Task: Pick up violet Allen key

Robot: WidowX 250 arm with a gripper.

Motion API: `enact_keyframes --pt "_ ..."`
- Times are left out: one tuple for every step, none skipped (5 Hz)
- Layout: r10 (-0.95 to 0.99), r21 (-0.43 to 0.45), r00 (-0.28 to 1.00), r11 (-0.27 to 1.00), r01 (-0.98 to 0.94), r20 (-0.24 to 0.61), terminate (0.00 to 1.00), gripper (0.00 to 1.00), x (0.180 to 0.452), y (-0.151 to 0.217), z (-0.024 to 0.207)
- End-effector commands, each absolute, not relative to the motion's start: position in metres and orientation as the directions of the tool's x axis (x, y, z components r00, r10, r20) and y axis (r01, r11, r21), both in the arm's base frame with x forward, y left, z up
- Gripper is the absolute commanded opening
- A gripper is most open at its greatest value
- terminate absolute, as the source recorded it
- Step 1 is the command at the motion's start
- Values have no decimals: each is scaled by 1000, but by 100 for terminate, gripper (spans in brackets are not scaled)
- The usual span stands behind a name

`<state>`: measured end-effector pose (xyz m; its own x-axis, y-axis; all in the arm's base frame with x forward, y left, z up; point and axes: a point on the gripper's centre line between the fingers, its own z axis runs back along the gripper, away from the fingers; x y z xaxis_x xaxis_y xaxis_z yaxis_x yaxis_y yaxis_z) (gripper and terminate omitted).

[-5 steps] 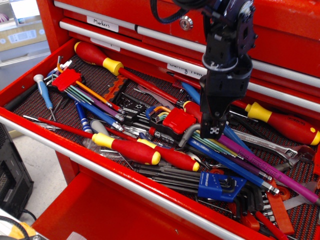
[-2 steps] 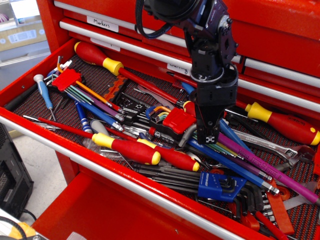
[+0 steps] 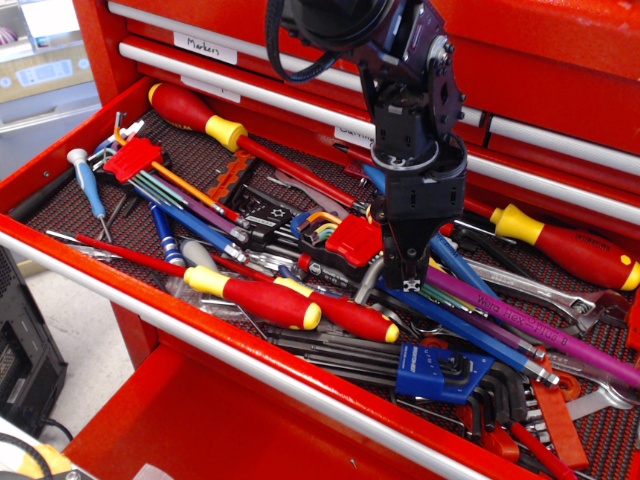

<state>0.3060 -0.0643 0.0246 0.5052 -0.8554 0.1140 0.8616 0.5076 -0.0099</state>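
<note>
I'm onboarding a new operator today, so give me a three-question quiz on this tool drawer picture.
1. True or false: the pincer is down at the grey bent end of the violet Allen key.
2. Which long key lies alongside it on the near side: A) blue hex key, B) an orange one?
3. What colour is the holder near the drawer's front edge?

Key: 1 true; 2 A; 3 blue.
</note>
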Motion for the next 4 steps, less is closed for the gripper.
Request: enact_keyframes --pt "-840 63 539 542 838 59 0 0 315 -55 94" --pt "-828 42 558 560 828 52 0 0 320 -37 128" --pt "-799 57 601 601 797 26 0 0 319 -26 169" --pt "-775 80 631 631 772 31 0 0 308 -14 206"
